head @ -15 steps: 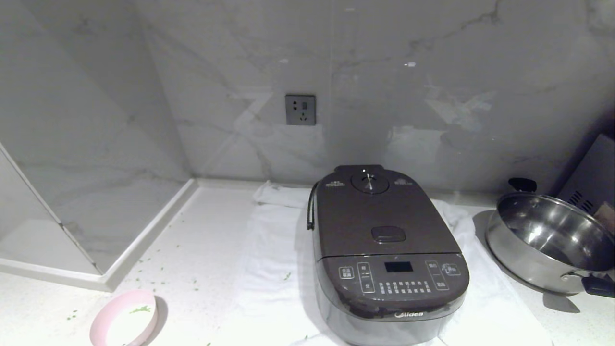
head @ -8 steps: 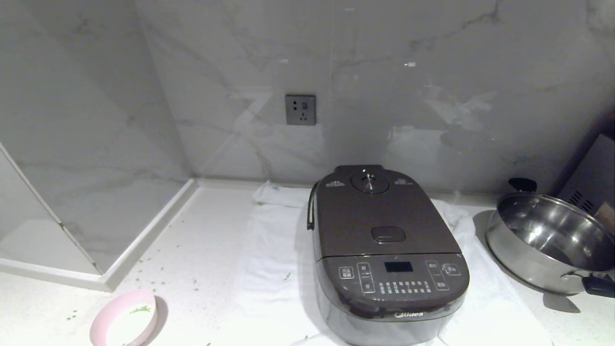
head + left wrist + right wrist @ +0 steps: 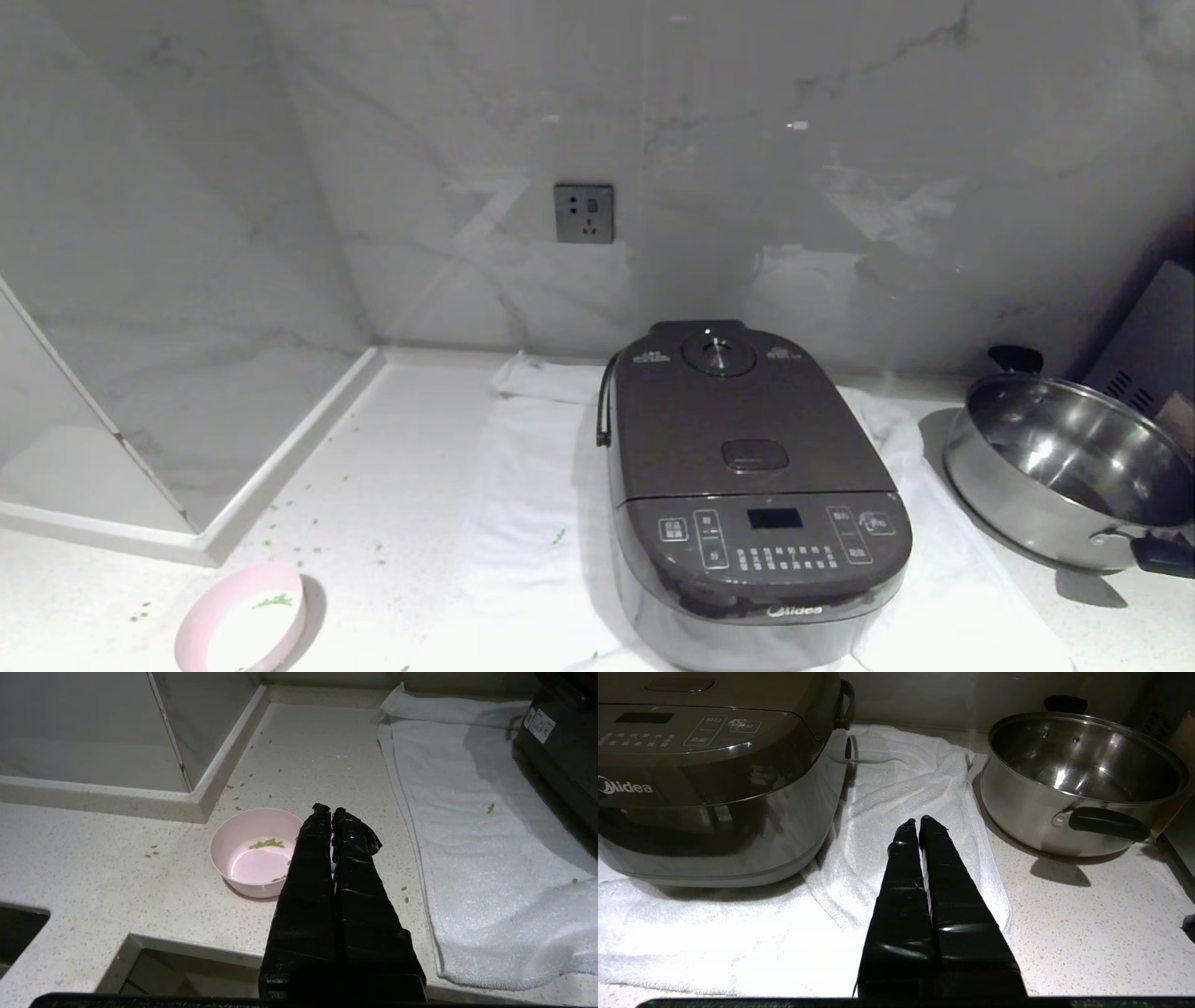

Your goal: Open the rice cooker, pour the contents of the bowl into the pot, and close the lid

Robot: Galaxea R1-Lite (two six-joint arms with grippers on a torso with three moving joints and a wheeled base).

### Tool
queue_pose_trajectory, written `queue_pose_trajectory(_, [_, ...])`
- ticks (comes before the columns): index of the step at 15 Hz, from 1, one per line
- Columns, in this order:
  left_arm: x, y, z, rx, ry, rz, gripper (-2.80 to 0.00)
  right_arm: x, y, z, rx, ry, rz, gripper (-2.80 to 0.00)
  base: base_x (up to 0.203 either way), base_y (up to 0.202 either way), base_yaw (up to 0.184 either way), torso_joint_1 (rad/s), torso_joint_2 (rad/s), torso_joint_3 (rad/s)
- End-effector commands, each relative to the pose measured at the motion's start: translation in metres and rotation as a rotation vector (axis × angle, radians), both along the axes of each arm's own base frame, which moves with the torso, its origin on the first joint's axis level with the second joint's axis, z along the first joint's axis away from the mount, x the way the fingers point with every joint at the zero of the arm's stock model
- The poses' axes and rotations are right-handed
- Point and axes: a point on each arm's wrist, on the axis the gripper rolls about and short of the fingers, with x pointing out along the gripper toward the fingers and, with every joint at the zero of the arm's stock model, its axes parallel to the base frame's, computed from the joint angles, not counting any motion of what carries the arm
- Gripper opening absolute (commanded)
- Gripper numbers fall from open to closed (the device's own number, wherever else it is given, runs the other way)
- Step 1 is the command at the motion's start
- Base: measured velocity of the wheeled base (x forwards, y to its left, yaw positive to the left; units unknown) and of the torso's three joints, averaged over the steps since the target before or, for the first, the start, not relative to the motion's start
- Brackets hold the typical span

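From my head, I saw the rice cooker (image 3: 754, 495) standing on a white towel (image 3: 523, 485) toward the back of the bench (image 3: 392, 485), its lid (image 3: 747, 420) down flat. The bowl (image 3: 243, 633) sat at the front edge of the bench, well apart from the cooker on my left, with only a few of the contents (image 3: 273, 601) clinging inside and green bits scattered on the bench around it. A steel pan (image 3: 1064, 476) stood by the right edge. Neither of my arms showed there.

From my left wrist, my left gripper (image 3: 331, 812) was closed and empty, fingertips pressed together, hanging above the bench just beside the bowl (image 3: 254, 851). Green pieces (image 3: 266, 843) lay wet on its pale bottom.

From my right wrist, my right gripper (image 3: 919, 823) was likewise closed on nothing, above the towel (image 3: 901, 788) between the cooker (image 3: 714, 765) and the pan (image 3: 1083, 779).

With the lid shut and the bowl nearly bare, I judged the work either finished or not begun; I could not tell which. To open the cooker well, I would have pressed the release button (image 3: 754, 455) squarely from above and kept clear of the lid's swing.
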Motion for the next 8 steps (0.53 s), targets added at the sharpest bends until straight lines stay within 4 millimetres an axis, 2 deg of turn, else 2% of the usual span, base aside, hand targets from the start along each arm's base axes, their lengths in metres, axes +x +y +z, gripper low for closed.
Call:
queue_pose_trajectory(1, [-0.0002, 0.0, 0.0003, 0.001, -0.003, 0.0, -2.8, 0.0, 0.0, 0.0, 0.0, 0.0, 0.001, -2.8, 0.0, 0.0, 0.0, 0.0, 0.0, 0.0])
queue_pose_trajectory(8, [-0.0002, 0.0, 0.0001, 0.001, -0.002, 0.001, -2.8, 0.0, 0.0, 0.0, 0.001, 0.0, 0.001, -2.8, 0.0, 0.0, 0.0, 0.0, 0.0, 0.0])
